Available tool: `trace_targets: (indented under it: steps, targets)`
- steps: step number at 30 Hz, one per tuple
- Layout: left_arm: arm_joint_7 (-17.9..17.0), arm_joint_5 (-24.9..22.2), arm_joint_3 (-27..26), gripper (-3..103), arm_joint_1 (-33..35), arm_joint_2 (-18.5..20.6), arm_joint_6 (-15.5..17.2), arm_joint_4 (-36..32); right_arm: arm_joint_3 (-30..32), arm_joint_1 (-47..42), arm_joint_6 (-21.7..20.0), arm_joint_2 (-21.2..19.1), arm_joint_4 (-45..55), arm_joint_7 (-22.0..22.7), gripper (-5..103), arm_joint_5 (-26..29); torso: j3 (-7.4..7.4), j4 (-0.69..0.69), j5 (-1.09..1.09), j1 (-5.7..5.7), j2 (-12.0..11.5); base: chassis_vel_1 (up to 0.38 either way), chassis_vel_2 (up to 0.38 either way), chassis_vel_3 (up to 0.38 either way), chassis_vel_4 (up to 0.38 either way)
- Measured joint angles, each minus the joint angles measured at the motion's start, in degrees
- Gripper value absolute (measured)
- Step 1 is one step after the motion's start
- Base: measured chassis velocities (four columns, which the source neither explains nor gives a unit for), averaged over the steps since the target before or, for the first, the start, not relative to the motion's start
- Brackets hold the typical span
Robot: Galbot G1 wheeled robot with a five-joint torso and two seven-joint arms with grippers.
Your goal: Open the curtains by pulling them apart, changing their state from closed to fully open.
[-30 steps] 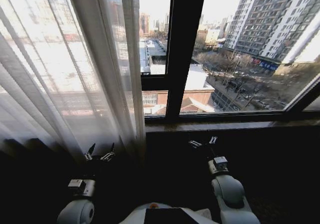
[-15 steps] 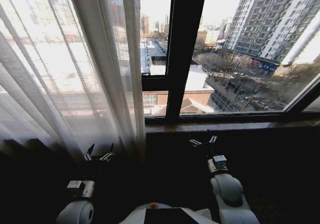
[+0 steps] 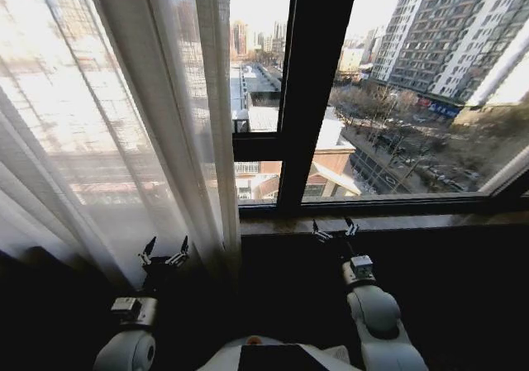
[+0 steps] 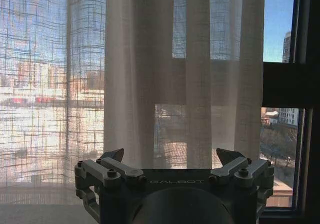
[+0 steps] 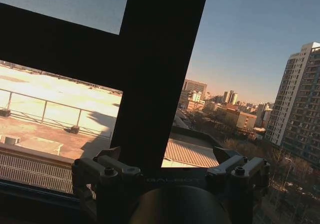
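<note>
Surveying window: curtains (image 3: 124,123) bunched over the frame's left half; right panes bare.
Window frame (image 3: 318,90): dark upright stands uncovered at the middle.
Left gripper (image 3: 164,254): released, fingers spread, in front of the curtain, facing its folds left of the free edge.
Right gripper (image 3: 335,230): released, by the sill's underside, facing bare glass.

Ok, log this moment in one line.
curtain: gathered left, glass bare right | left gripper: open, facing it | right gripper: open, at sill
</note>
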Motion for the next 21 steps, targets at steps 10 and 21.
trace_targets:
  steps: [10, 21]
  targets:
    - [0.0, 0.2, 0.1, 100, 0.3, -0.2, 0.0, -0.1, -0.2, -0.4, -0.1, 0.2, 0.0, 0.5, 100, 0.1, -0.04, 0.00, 0.00, -0.09, 0.0, -0.023, 0.028, 0.026, -0.027]
    - [0.0, 0.3, 0.1, 100, 0.1, -0.4, 0.0, 0.0, -0.2, 0.7, -0.1, -0.1, -0.7, 0.4, 100, 0.1, -0.03, 0.01, -0.01, -0.06, 0.0, -0.056, -0.057, 0.049, 0.060]
